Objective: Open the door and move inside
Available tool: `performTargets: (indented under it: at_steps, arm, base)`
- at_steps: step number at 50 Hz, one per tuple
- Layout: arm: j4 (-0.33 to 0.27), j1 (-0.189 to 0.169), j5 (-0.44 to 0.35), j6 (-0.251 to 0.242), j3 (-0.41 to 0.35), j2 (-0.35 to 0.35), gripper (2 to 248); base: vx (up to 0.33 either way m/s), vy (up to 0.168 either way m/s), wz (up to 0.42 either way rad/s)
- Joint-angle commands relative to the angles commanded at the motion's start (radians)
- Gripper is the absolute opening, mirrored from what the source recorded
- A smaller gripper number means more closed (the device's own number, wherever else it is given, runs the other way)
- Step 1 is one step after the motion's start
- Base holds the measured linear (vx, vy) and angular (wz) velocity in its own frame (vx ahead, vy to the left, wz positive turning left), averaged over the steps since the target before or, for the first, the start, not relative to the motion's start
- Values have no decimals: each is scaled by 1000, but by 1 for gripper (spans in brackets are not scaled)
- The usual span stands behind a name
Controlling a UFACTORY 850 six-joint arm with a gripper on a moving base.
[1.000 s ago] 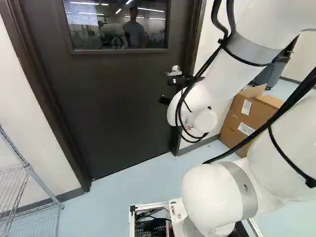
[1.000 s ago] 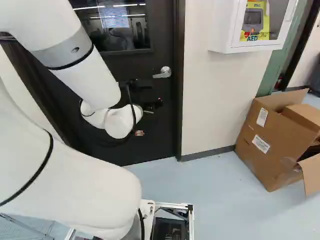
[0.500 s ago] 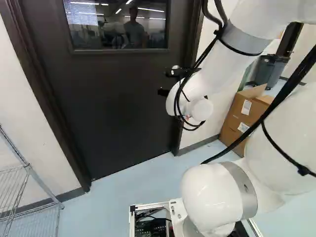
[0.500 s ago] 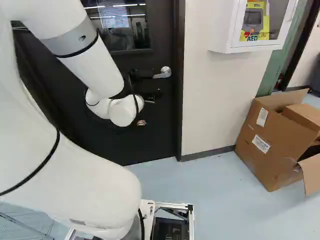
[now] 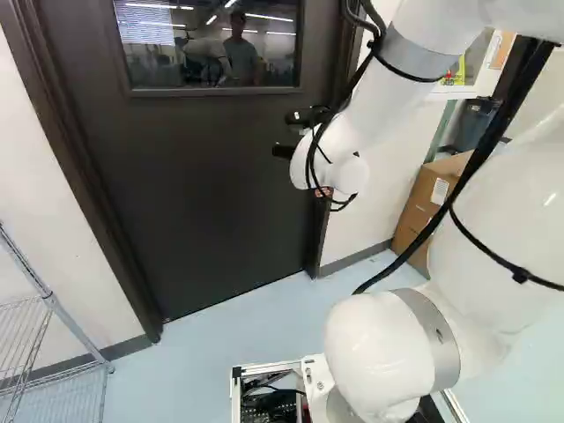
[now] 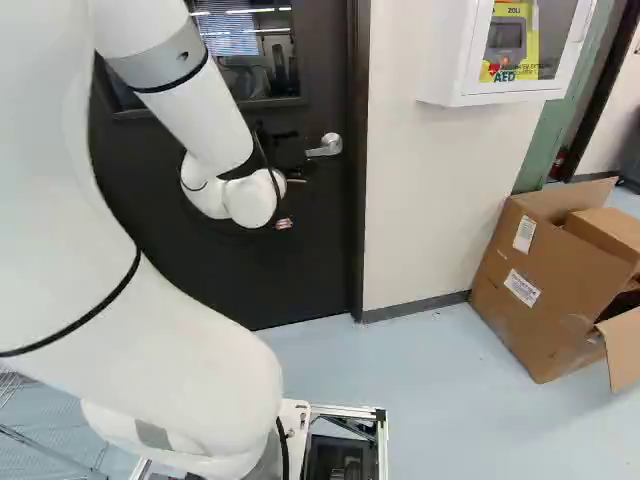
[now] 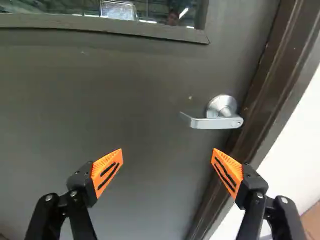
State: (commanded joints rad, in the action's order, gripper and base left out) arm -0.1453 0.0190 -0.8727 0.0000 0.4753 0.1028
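Note:
The dark door stands closed in its frame. In the left base view my gripper is a small dark shape in front of the door, its fingers not clear there. The silver lever handle shows in the right base view just beside the wrist, but is hidden by the arm in the left base view. In the wrist view my gripper is open, its orange-padded fingers wide apart with nothing between them. The handle lies ahead of them, nearer the finger on the door-frame side, untouched.
Right of the door, a white cabinet hangs on the wall, and an open cardboard box stands on the floor. A wire rack stands at the left of the left base view. The door has a window.
My arm has risen, carrying the wrist and gripper higher before the door and slightly leftward in the left base view. The handle, partly visible there earlier, is now covered. The base has not moved.

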Motion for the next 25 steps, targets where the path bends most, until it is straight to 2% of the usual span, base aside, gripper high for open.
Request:
performTargets:
  at_steps: [5,9,25]
  arm:
    - [-10,1,0,1,22,-10,247]
    - [-17,1,0,22,38,-18,247]
    - [-53,1,0,174,94,-38,247]
  base:
    - [0,0,0]
    - [0,0,0]
    - [0,0,0]
